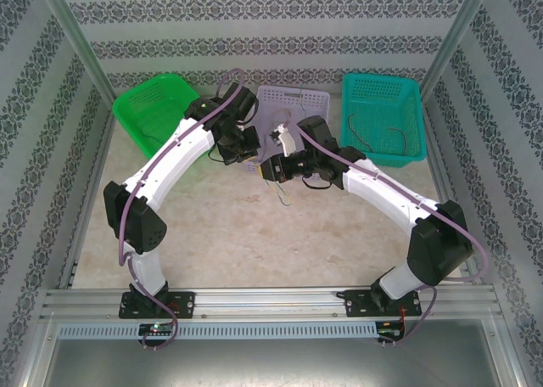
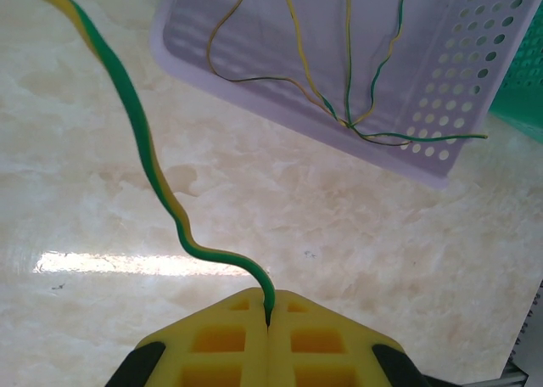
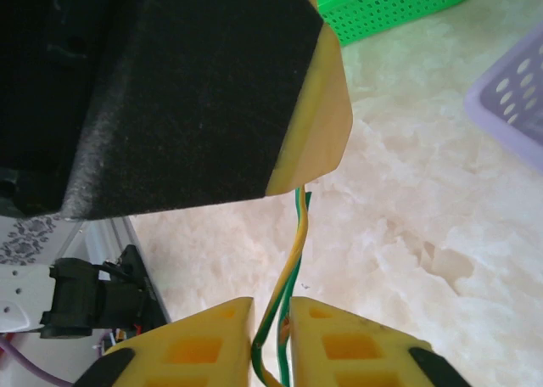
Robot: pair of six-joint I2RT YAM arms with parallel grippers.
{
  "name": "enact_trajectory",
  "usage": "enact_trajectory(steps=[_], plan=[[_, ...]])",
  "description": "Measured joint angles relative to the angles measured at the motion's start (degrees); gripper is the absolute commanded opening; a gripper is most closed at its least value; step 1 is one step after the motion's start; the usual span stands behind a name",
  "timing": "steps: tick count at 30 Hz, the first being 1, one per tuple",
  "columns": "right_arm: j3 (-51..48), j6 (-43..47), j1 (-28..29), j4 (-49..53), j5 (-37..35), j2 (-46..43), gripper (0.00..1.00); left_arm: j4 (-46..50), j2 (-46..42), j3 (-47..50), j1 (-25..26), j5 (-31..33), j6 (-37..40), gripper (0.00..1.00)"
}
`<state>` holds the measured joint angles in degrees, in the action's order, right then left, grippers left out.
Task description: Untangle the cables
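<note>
We judge that the step in hand is pulling one wire free of the rest. The left gripper point(image 2: 268, 315) has its yellow fingers pressed together on a green-and-yellow cable point(image 2: 140, 141), which hangs in the air above the table point(image 2: 339, 234), just in front of the lavender basket point(image 2: 475, 73) at the middle of the far edge. The other cables point(image 2: 348, 81), thin green and yellow ones, lie crossed in a knot inside that basket.

The right gripper point(image 3: 271, 306) is just to the right of the left one, at about the same height. Its fingers stand narrow, with the same striped cable running down between them. We cannot tell if they already press it or only surround it.

The next move, we think, calls for a firm hold by the right fingers. Then the two arms should move slowly apart, so the cable slides out and does not tighten the knot. The green basket point(image 1: 148, 107) and teal basket point(image 1: 382, 90) wait at the far corners.
</note>
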<state>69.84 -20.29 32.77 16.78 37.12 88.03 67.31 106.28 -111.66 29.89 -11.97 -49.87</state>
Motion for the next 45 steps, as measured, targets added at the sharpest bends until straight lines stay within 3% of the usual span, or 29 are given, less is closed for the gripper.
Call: enact_trajectory(steps=[1, 3, 8, 11, 15, 18, 20, 23, 28, 39, 45], plan=[[0.0, -0.1, 0.0, 0.0, 0.0, 0.0, 0.02, 0.0, 0.0, 0.0, 0.0, 0.1, 0.0, 0.00], [0.0, -0.7, 0.0, 0.2, -0.3, 0.0, 0.00, 0.0, 0.0, 0.0, 0.0, 0.2, 0.0, 0.00], [0.0, -2.0, -0.7, -0.8, -0.3, 0.0, 0.00, -0.3, -0.3, -1.1, 0.1, 1.0, -0.2, 0.50], [0.0, -3.9, -2.3, -1.6, -0.3, 0.0, 0.00, -1.9, -2.3, -1.0, 0.1, 2.8, -0.6, 0.60], [0.4, -6.6, -5.0, -1.9, -0.3, 0.0, 0.00, -8.3, -9.9, 3.1, 0.1, 5.2, -1.1, 0.59], [1.4, -8.9, -7.0, -2.0, -0.3, 0.0, 0.00, -13.6, -17.2, 8.0, 0.1, 6.0, -1.6, 0.47], [2.2, -10.6, -8.2, -2.1, -0.3, 0.0, 0.00, -17.3, -20.5, 10.9, 0.1, 5.0, -2.1, 0.41], [3.8, -13.5, -9.5, -2.2, 0.0, 0.0, 0.00, -25.7, -22.8, 18.1, 0.1, 0.7, -3.4, 0.41], [8.0, -17.1, -10.2, -1.2, 1.4, 1.0, 0.00, -37.0, -19.9, 29.0, 0.1, -6.1, -5.7, 0.41], [9.3, -18.9, -10.2, 3.4, 3.3, 1.3, 0.00, -46.2, -17.4, 30.0, 0.1, -8.8, -5.5, 0.43], [9.3, -20.0, -10.2, 3.5, 5.0, 1.4, 0.00, -47.0, -18.0, 30.3, 0.1, -9.1, -5.6, 0.33]])
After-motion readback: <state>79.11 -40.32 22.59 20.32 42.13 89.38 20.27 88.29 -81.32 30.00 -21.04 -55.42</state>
